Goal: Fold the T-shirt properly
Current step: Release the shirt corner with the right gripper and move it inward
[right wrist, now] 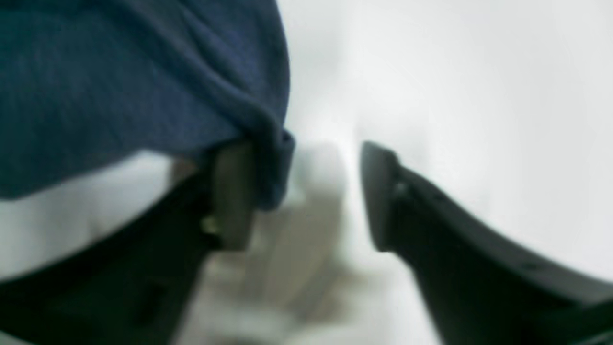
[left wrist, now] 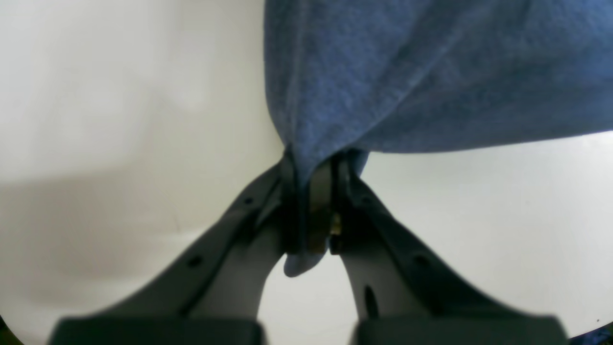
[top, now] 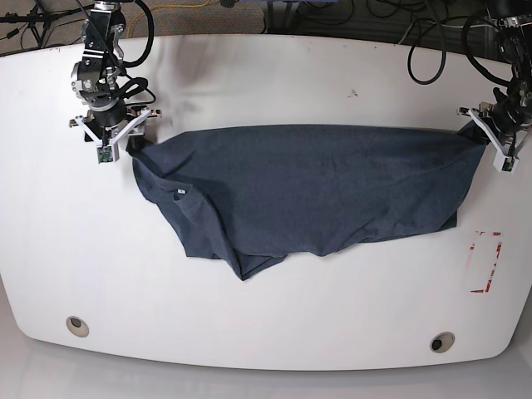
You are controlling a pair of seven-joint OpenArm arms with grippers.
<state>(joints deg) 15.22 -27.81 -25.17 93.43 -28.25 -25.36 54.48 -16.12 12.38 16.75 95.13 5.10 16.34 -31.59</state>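
The dark navy T-shirt (top: 307, 183) lies stretched across the white table (top: 274, 83), with its small white neck tag (top: 179, 191) near the left and a bunched fold hanging toward the front. At the shirt's right end my left gripper (top: 486, 137) is shut on a corner of the cloth; the left wrist view shows the T-shirt (left wrist: 407, 72) pinched in the left gripper (left wrist: 313, 163). At the shirt's left end my right gripper (top: 133, 141) stands open. In the right wrist view the right gripper (right wrist: 306, 158) has its jaws apart, and the T-shirt (right wrist: 119, 86) drapes against one finger.
Cables (top: 416, 33) run along the table's far edge. A red outlined mark (top: 486, 262) lies at the right front. Two round holes (top: 77, 325) (top: 442, 342) sit near the table's front edge.
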